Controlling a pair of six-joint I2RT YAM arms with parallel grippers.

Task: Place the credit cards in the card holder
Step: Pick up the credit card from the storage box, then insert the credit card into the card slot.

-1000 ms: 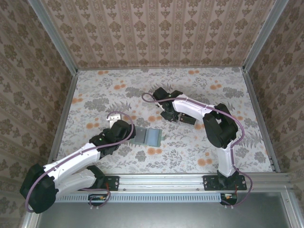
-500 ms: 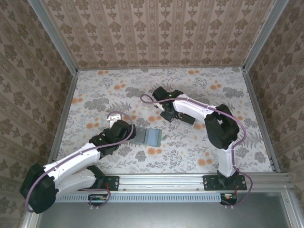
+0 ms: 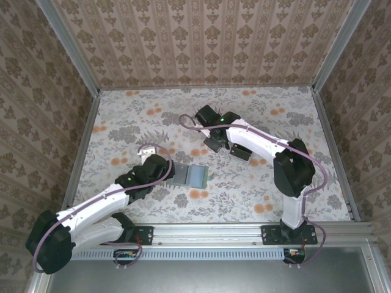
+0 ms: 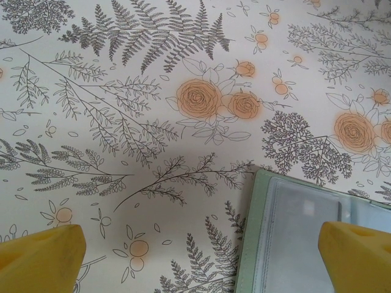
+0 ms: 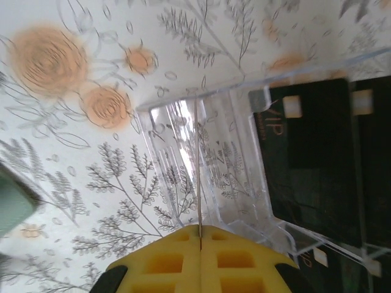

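— What has the right gripper (image 5: 200, 235) got?
— It is pinched tight on a thin card (image 5: 197, 159), seen edge-on. More black cards (image 5: 305, 152) lie in the clear tray (image 5: 177, 152) at 3 o'clock.
— And the left gripper (image 4: 198, 259)?
— Spread wide and holding nothing. The green card holder (image 4: 293, 238) lies open at 4 o'clock.

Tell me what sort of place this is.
Probably a robot test booth: wallpapered panels in aluminium framing enclose a floral-covered table, with left arm and right arm bolted to its near rail.

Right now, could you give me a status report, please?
Left pincer open at the card holder's edge. Right pincer shut on a credit card above the clear tray. Holder open, unblocked.
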